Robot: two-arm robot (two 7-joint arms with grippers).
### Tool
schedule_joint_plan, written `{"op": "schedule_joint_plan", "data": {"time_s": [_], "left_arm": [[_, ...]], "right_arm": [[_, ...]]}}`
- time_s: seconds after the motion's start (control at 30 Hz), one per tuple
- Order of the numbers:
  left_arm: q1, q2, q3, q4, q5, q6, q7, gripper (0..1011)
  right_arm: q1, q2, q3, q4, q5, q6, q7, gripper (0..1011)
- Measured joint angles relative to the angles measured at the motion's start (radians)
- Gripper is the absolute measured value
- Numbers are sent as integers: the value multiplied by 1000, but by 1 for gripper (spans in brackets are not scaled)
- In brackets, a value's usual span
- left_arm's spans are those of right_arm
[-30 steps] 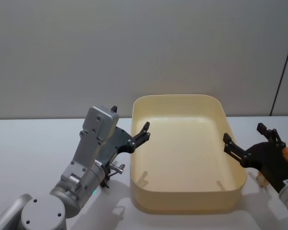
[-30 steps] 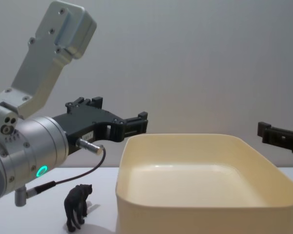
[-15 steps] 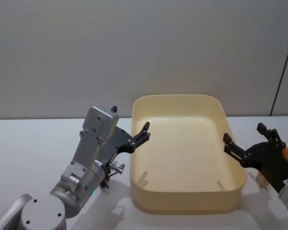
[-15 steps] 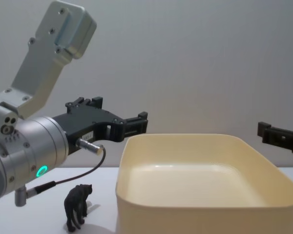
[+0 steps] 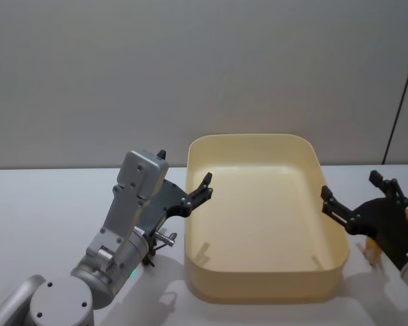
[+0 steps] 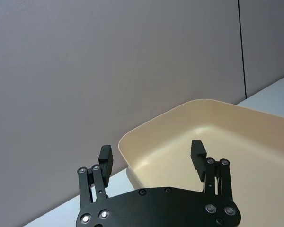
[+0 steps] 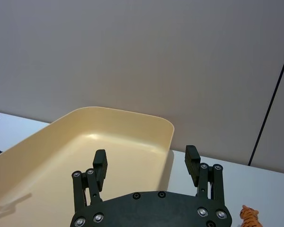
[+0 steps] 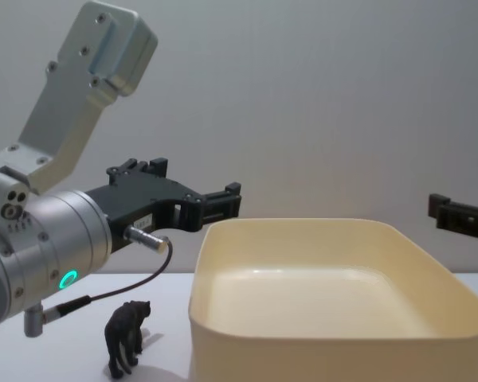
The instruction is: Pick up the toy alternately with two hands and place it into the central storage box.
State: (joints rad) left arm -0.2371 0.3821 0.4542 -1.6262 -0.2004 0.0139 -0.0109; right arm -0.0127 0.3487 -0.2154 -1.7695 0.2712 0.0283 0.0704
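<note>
your left gripper point(image 6: 151, 157) hovers at the left rim of the cream storage box point(image 5: 258, 295), fingers spread wide. your right gripper point(image 7: 146, 161) hangs by the right rim, likewise released. a black animal figure point(image 8: 127, 336) stands on the table point(image 5: 41, 204) left of the box. an orange striped figure point(image 7: 250, 217) sits right of it, beside the right gripper.

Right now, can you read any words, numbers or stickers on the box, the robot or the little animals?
None: no words, numbers or labels can be read.
The cream storage box has plain walls.
The left gripper and right gripper are black, each with a small pale label too small to read.
The dark toy animal and the striped orange toy carry no writing.
</note>
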Motion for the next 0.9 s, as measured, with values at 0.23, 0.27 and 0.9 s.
{"op": "schedule_joint_plan", "data": {"time_s": [0.23,0.27,0.9], "left_arm": [[0,0,0,0,0,0,0,1002],[0,0,0,0,0,0,0,1002],[0,0,0,0,0,0,0,1001]], "right_arm": [[-24,26,17,-29,-5,5,-19,1001],[-27,28,18,-32,-5,7,-22,1001],[-126,88,71,-96,56,92,-109,1001]]}}
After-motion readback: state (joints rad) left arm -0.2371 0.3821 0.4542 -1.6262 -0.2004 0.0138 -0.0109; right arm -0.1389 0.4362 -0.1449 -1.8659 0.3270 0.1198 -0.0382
